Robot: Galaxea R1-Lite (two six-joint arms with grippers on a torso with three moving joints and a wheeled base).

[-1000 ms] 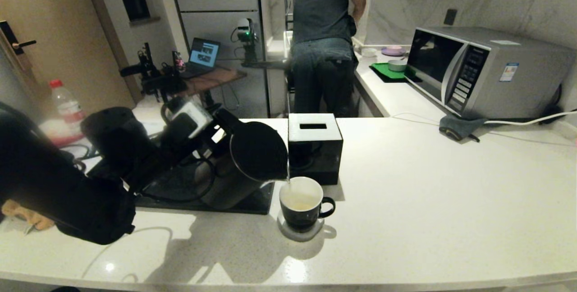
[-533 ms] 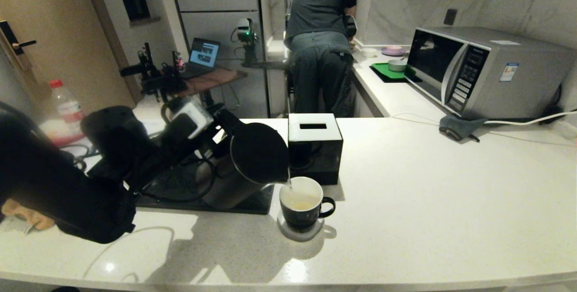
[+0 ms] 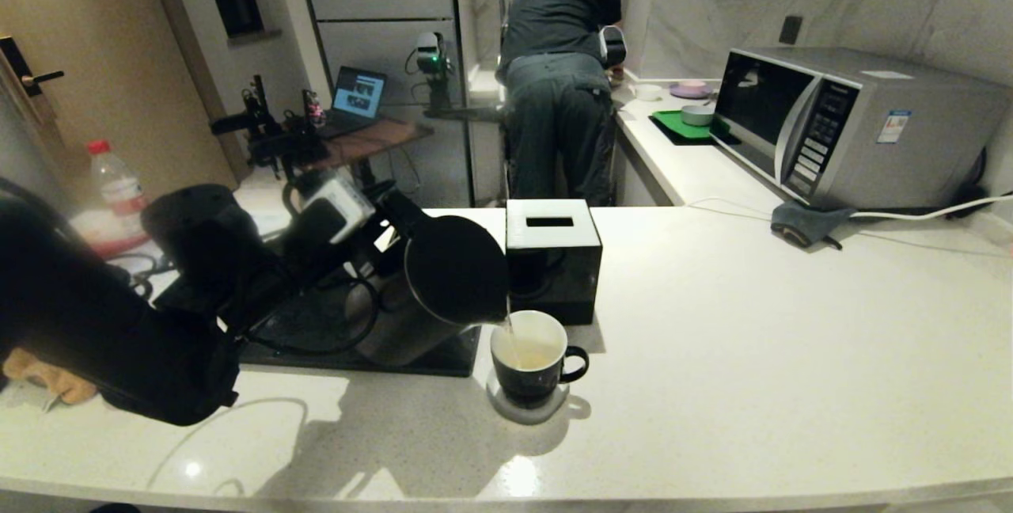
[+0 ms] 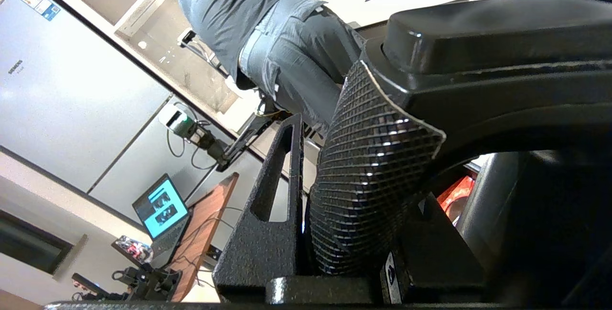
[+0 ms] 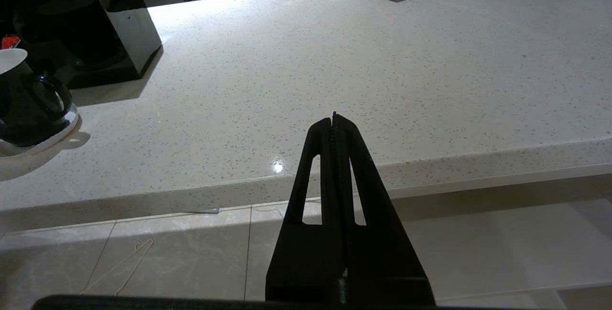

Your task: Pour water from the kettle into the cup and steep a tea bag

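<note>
Gripping the tilted kettle [image 3: 455, 269] by its handle, the left hand [image 3: 372, 216] pours over the cup [image 3: 529, 359].

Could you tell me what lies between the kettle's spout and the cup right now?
Only a thin stream of water joins the kettle and cup, seen in the head view.

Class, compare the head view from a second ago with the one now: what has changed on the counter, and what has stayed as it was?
The kettle has barely tipped, if at all; the person behind the counter has bent further over. The left gripper still clamps the kettle's handle, water still streams into the cup, which stays on its coaster, and the right gripper stays shut off the counter's edge.
</note>
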